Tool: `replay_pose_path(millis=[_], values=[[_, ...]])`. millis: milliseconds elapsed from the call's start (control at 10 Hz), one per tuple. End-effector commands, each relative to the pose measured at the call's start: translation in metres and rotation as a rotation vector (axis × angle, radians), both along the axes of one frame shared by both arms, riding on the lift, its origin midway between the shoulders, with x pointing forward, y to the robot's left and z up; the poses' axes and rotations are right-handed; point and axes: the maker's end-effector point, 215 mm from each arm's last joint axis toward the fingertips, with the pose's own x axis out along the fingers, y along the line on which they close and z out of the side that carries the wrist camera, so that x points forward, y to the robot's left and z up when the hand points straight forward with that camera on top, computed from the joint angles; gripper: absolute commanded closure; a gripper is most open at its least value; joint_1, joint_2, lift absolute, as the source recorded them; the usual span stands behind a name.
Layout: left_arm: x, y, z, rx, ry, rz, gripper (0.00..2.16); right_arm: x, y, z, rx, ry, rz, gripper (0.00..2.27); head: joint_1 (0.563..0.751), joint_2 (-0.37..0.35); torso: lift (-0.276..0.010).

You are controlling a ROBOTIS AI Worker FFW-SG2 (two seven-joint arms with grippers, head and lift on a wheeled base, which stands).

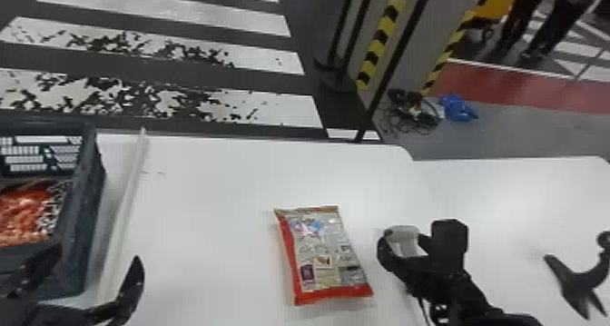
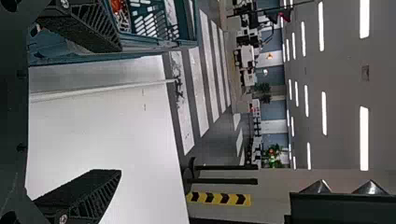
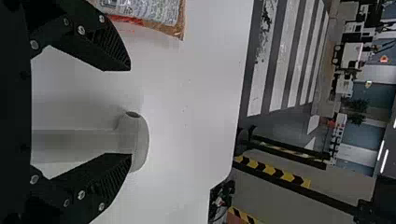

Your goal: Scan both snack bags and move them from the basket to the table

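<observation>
With its fingers spread, the left end effector (image 1: 97,252) is the nearer one; the snack bag (image 1: 25,209) inside the basket (image 1: 93,189) lies forward and leftward of it.

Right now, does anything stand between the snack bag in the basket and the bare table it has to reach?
Yes. The basket's right side wall rises beside the bag, and past it a pale strip lies on the table. The bag would probably need lifting over both.
</observation>
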Motion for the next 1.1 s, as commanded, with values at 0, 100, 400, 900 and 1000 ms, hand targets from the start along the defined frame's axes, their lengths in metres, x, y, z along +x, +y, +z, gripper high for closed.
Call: replay_pose_path(millis=[0, 100, 400, 900, 1000], values=[[0.001, 0.0, 0.0, 0.0, 0.0, 0.001, 0.07, 0.008, -0.018, -0.015, -0.026, 0.02, -0.005, 0.07, 0.695, -0.334, -0.098], [0.0, -0.001, -0.002, -0.003, 0.004, 0.002, 0.07, 0.014, -0.026, -0.02, -0.043, 0.015, 0.0, 0.07, 0.695, -0.347, -0.098], [-0.001, -0.002, -0.007, -0.002, 0.011, 0.002, 0.07, 0.02, -0.063, -0.037, -0.076, 0.039, -0.017, 0.09, 0.695, -0.35, -0.098], [0.002, -0.005, -0.003, 0.013, -0.001, -0.005, 0.07, 0.018, -0.068, -0.057, -0.042, 0.078, -0.008, 1.78, 0.695, -0.35, -0.098], [0.003, -0.004, -0.003, 0.016, -0.003, -0.005, 0.06, 0.018, -0.063, -0.057, -0.04, 0.077, 0.003, 2.25, 0.695, -0.35, -0.098]])
